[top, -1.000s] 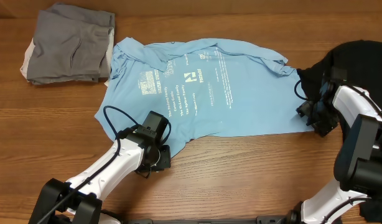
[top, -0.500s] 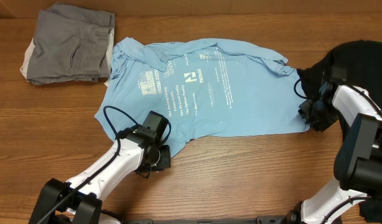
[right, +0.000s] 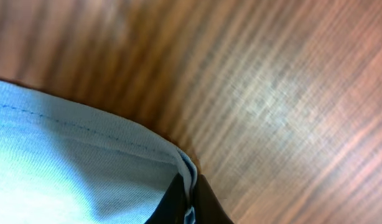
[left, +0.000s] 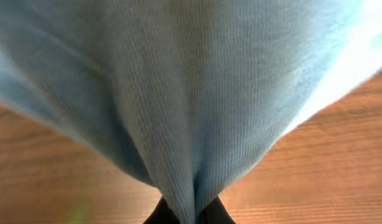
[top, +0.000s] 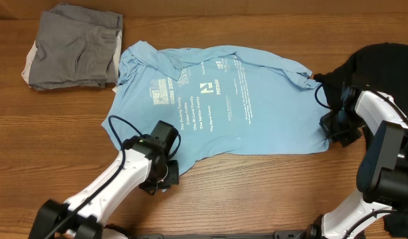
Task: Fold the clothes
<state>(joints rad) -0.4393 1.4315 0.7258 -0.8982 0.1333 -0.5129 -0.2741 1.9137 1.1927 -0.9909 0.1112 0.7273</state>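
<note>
T-shirt (top: 224, 99) in light blue lies spread mid-scene on the table (top: 257, 192), left gripper (left: 192, 214) clamped on its near hem, right gripper (right: 190, 206) pinched shut on its right corner; seemingly folded grey clothing (top: 74, 46) sits far left.

light blue T-shirt (top: 270, 119) lettering too small to read; black T-shirt (top: 383, 60) at table's (top: 257, 192) right edge, cropped by frame.

White arm links (top: 104, 183) with black joints — thin black cable (top: 109, 126) looping alongside
</note>
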